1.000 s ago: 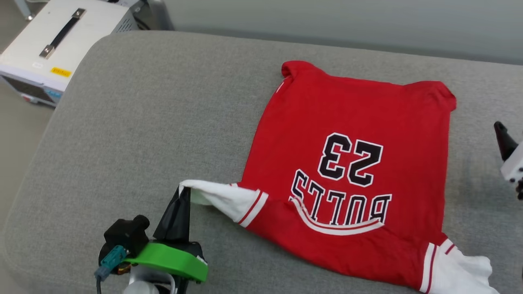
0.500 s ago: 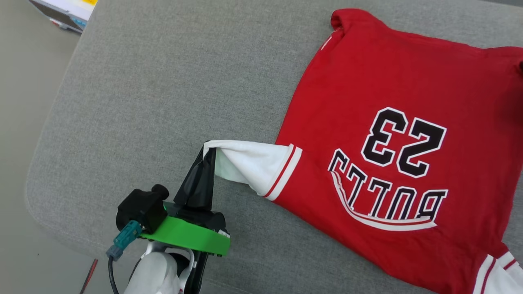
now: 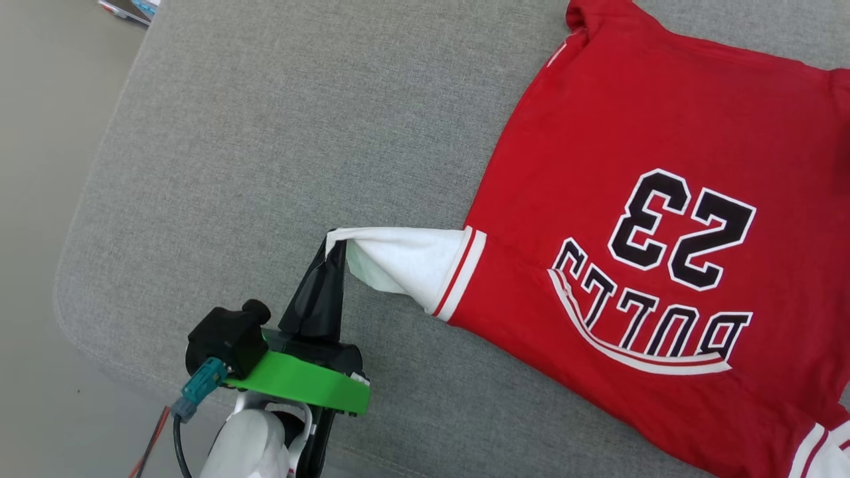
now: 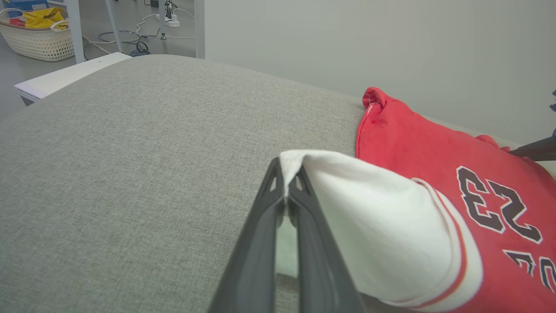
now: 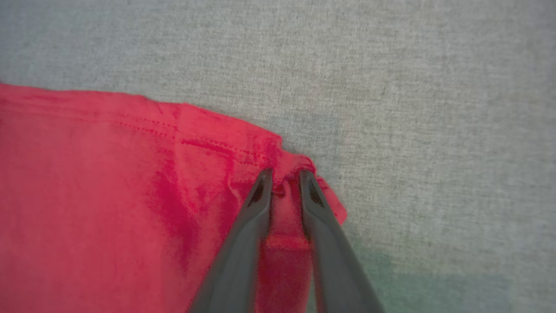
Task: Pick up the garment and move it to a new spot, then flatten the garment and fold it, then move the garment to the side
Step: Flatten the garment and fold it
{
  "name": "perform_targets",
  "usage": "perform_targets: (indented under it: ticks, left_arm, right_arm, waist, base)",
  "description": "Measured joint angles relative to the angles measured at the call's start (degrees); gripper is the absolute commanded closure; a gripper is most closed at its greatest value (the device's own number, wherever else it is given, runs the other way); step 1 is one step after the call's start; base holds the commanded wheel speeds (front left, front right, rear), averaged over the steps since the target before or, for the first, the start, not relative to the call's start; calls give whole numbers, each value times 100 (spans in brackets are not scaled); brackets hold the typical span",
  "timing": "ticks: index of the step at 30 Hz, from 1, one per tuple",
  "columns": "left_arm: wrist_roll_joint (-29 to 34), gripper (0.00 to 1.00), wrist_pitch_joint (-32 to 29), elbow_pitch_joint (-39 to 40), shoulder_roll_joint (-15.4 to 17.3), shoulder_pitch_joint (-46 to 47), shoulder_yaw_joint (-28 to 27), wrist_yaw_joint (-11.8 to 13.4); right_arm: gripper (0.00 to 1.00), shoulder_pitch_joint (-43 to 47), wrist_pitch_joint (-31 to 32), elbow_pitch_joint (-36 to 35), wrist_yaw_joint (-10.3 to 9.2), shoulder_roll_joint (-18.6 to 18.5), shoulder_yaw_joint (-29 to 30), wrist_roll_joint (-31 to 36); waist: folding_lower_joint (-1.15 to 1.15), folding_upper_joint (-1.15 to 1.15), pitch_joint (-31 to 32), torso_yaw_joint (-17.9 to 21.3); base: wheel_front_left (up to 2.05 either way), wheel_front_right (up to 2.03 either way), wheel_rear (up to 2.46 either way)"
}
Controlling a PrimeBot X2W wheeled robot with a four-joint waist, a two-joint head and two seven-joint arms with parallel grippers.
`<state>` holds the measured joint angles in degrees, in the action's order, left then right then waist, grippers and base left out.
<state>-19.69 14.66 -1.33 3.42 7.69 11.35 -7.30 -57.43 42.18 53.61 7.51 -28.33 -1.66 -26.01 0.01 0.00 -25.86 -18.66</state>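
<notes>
While the garment point(image 3: 631, 166) lies unfolded on the grey cushion point(image 3: 265, 133) in your head view, your left gripper point(image 3: 335, 242) pinches its white sleeve point(image 3: 405, 262). Left wrist view: jaws clamped on that sleeve. Right wrist view: your right gripper point(image 5: 284, 174) straddles a red hem corner point(image 5: 325, 200), and you cannot tell if it grips. Flattening looks unfinished; folding and moving aside remain.

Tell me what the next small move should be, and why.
Probably finish closing the right gripper on the red corner of the shirt bunched between its fingers; the left gripper pinches the white sleeve, so both ends can then lift together.
</notes>
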Motion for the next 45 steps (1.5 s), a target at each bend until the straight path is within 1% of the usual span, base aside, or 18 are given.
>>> perform_targets:
  ticks: [4,7,12,13,14,19,22,26,29,32,35,37,41,43,45]
  left_arm:
    - [18,100,0,-75,-7,-15,-20,-2]
    - [58,100,0,-244,1,-126,-37,-2]
    - [51,100,0,-394,81,-294,-62,-2]
    - [51,100,0,-423,112,-335,-78,-2]
    - [47,100,0,-521,222,-430,-141,-2]
    - [3,100,-1,-713,382,-520,-278,8]
    - [-14,100,-9,-791,446,-552,-354,35]
    - [-52,100,-20,-848,553,-572,-436,58]
    - [-90,100,-69,-868,576,-626,-442,74]
    - [-107,100,-111,-892,584,-644,-450,75]
    - [-141,100,-118,-918,598,-645,-446,75]
    - [-166,100,-119,-944,604,-646,-444,75]
    - [-207,100,-136,-1011,620,-646,-400,75]
    - [-208,100,-135,-1054,627,-646,-386,75]
    - [-208,100,-136,-1098,631,-646,-353,75]
  right_arm:
    - [100,86,-63,35,0,-12,-30,-16]
    - [100,256,-213,26,2,-37,-36,-34]
    - [100,661,-427,-279,2,-218,-23,-120]
    - [100,762,-438,-385,2,-240,-36,-159]
    - [100,1114,-487,-734,2,-298,-29,-260]
    - [100,1961,-524,-1422,2,-372,44,-478]
    - [100,2606,-571,-1925,2,-398,205,-563]
    - [100,3548,-614,-2590,2,-357,582,-598]
    - [100,4263,-614,-3077,2,-130,1003,-584]
    - [100,5000,-601,-3552,2,225,1425,-477]
    - [100,5686,-560,-4005,2,650,1793,-331]
    - [100,6106,-512,-4278,2,1003,2003,-256]
    - [100,6701,-350,-4541,2,1757,2225,-179]
    - [100,6914,-285,-4614,2,2067,2257,-146]
    - [100,7030,-302,-4655,2,2258,2284,-151]
  waist:
    - [0,0,159,21]
    - [0,0,478,83]
    - [0,0,879,227]
    - [0,0,959,277]
    - [-1,0,1137,473]
    - [-1,0,1376,886]
    - [-1,0,1511,1146]
    - [-1,0,1676,1487]
    - [-1,0,1781,1716]
    - [-1,1,1864,1916]
    - [-1,0,1931,2063]
    - [-1,1,1973,2131]
    - [-1,0,2018,2174]
    - [-1,0,2030,2166]
    - [-1,0,2050,2156]
  base:
    - [0,0,0]
    - [0,0,0]
    - [0,0,0]
    - [0,0,0]
    - [0,0,0]
    - [0,0,0]
    - [0,0,0]
    - [0,0,0]
    - [0,0,0]
    - [0,0,0]
    - [0,0,0]
    - [0,0,0]
    - [0,0,0]
    - [0,0,0]
    - [0,0,0]
